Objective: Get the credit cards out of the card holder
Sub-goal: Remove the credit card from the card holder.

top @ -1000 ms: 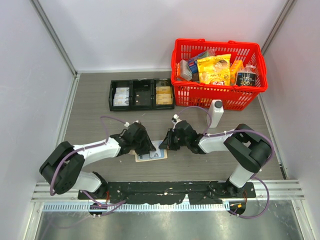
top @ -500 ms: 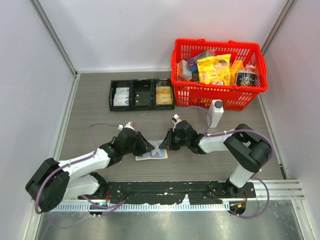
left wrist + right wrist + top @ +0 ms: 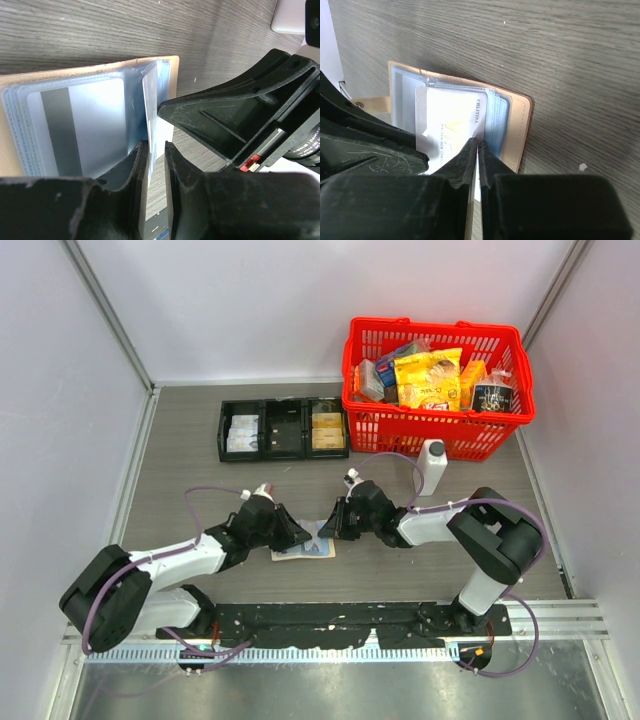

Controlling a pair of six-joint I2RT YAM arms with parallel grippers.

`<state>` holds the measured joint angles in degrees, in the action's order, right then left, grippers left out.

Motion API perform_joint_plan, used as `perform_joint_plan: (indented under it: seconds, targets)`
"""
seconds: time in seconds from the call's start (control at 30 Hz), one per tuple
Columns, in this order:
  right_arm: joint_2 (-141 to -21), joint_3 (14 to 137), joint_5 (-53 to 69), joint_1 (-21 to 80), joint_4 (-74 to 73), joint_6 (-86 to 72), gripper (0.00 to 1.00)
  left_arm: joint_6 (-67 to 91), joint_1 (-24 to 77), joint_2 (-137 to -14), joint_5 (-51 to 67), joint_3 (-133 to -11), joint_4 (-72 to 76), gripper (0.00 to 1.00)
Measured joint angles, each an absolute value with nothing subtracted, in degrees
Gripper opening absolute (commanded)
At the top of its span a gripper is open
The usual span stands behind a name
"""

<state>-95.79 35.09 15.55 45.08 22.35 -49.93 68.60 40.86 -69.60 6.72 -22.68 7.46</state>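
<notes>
Narrowing since a second ago, left hand (image 3: 155, 146) is closing around a credit card's (image 3: 159, 134) edge; bite unclear. Right hand (image 3: 477, 142), clamped together, is pinching the open card holder (image 3: 300, 553), lying lower centre of the overhead frame. Squeezing fully before pulling straight matters.

Robot lab test cell: white panel walls (image 3: 300, 310), aluminium corner posts (image 3: 105, 310), black mounting plate (image 3: 330, 618), red shopping basket (image 3: 437, 437) of grocery props.

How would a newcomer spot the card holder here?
From the red basket at the back, right of centre, come toward the arm bases. The card holder lies open where the left gripper and right gripper meet; unlike the black tray behind, it is flat, tan-edged, with pale-blue sleeves.
</notes>
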Motion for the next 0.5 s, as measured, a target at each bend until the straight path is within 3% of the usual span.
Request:
perform_joint_plan:
  seconds: [0.27,0.5]
  targets:
    - [-96.0,35.1,15.6,45.0,22.7,-50.0,0.11,68.5,40.9,-67.4,6.0,-22.7,6.7,0.00]
    - [-96.5,35.2,15.8,44.9,23.1,-50.2,0.10,68.3,40.9,-62.8,4.2,-22.2,4.3,0.00]
